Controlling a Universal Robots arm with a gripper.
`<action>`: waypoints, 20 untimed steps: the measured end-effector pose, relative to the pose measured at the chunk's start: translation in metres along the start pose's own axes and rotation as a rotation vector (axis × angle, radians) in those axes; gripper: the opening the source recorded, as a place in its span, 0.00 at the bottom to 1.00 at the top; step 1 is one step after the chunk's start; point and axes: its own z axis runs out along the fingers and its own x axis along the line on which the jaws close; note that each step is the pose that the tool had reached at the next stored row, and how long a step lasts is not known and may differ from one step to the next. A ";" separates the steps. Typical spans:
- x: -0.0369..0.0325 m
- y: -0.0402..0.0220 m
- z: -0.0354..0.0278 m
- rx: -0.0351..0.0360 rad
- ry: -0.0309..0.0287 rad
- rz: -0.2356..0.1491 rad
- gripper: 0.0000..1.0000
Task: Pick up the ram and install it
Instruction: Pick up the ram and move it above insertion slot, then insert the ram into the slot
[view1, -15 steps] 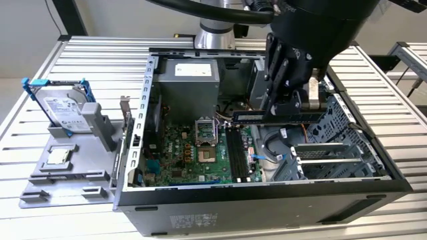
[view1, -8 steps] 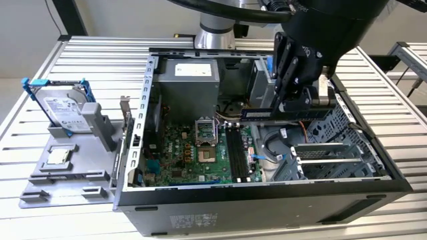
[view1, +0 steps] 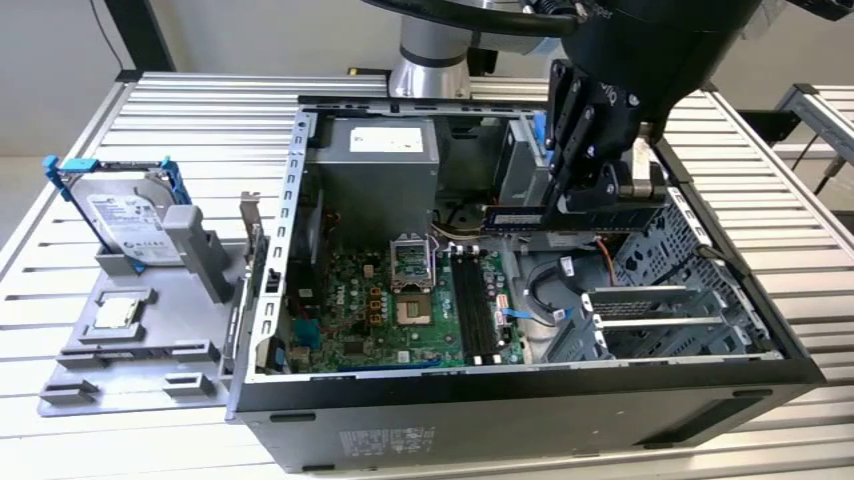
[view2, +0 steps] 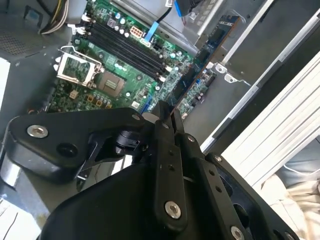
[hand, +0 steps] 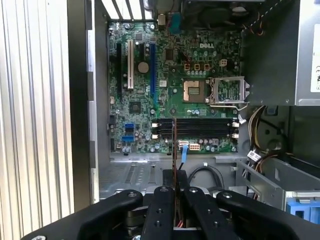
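The ram (view1: 534, 217) is a thin blue-green stick held level above the open computer case (view1: 534, 395), with my gripper (view1: 594, 205) shut on it near its middle. In the first wrist view the ram (hand: 174, 145) appears edge-on as a thin line running out from my gripper (hand: 174, 181) over the black memory slots (hand: 195, 128). In the second wrist view the ram (view2: 200, 65) stretches away from my gripper (view2: 166, 111). The black memory slots (view1: 470, 300) lie on the green motherboard (view1: 360, 310), below the stick and apart from it.
The metal CPU socket (view1: 411, 262) sits beside the slots. A grey power supply (view1: 374, 150) fills the case's back and a drive cage (view1: 654, 310) its right. Outside, on the exterior view's left, a grey tray (view1: 134, 350) carries a hard drive in a blue bracket (view1: 127, 215) and a square silver chip (view1: 118, 312).
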 end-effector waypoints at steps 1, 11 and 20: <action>-0.0002 0.0000 0.0000 0.0000 0.0001 0.000 0.00; -0.0039 0.0000 0.0001 0.0000 0.0000 0.001 0.00; -0.0406 0.0011 0.0009 0.0000 0.0000 0.001 0.00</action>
